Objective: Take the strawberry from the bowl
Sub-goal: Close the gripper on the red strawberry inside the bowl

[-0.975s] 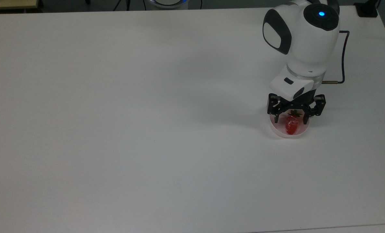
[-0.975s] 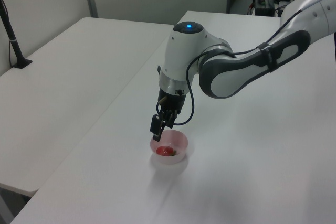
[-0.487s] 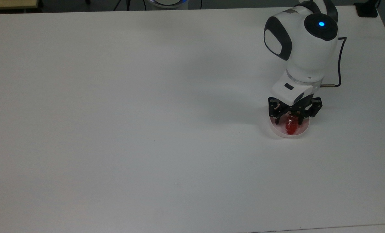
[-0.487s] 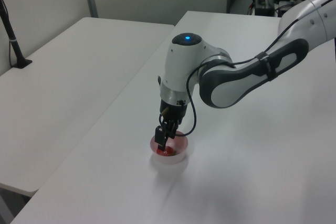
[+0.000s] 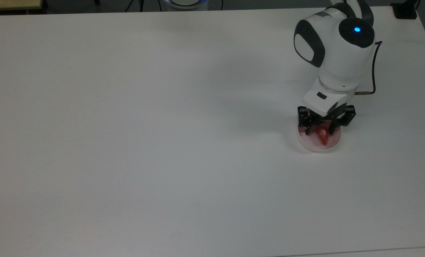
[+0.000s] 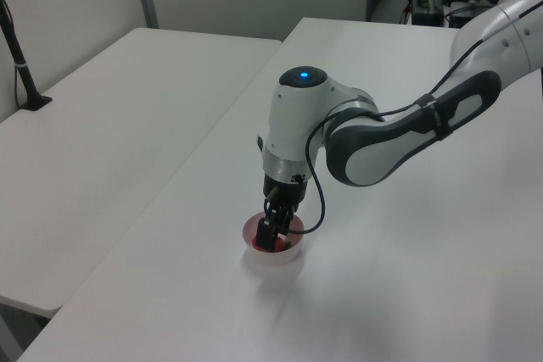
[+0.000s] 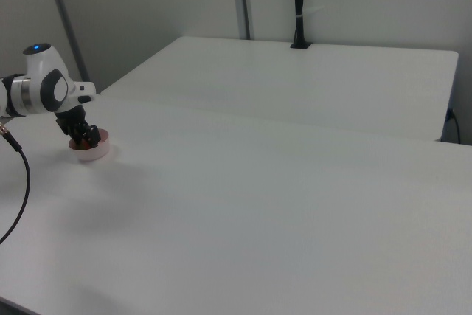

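a: strawberry [image 5: 322, 136], small, glossy and red, lies in the small round pale pink translucent plastic bowl [image 5: 309, 144], which sits near the right edge of the white table [image 5: 144, 142] in the top view.

b: and the black two-finger gripper [image 5: 320, 129] on the white arm [image 6: 373, 137]?

a: down inside the bowl, one finger on either side of the fruit's upper end. i'd say it's still partly open around the berry, not actually pinching yet.

b: why come straight down like that?

a: i reckon the thin walls leave no way in from the side. in the left view the gripper [image 6: 270, 233] hides most of the berry.

b: what worries you?

a: a slick, tapered berry could squirt out, and a light bowl could lift or slide with it. in the right view the bowl [image 7: 92, 154] stands alone, nothing bracing it.
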Controlling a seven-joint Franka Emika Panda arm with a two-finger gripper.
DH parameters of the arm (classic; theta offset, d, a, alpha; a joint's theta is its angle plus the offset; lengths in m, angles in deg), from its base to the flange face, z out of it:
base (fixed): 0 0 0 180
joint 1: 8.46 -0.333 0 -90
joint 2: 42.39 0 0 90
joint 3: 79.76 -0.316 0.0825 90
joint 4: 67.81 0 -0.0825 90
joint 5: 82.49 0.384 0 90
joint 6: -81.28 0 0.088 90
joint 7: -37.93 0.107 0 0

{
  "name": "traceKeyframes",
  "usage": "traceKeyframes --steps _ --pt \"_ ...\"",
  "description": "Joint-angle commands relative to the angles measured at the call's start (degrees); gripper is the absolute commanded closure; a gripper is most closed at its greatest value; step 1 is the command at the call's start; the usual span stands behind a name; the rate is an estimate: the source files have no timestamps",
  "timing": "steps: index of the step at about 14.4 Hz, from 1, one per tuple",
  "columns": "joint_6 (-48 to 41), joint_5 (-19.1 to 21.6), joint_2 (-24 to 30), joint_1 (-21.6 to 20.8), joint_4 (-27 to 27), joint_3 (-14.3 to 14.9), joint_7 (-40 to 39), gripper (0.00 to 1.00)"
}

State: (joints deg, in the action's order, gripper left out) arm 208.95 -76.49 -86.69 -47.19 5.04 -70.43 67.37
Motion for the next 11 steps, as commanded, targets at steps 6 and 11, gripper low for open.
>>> traceKeyframes --steps 6,11 --pt "0.2 1.1 0.4 -1.1 1.5 1.1 -1.7 0.68" --pt "-0.5 1.5 3.0 -0.7 1.4 1.6 -1.8 0.76"
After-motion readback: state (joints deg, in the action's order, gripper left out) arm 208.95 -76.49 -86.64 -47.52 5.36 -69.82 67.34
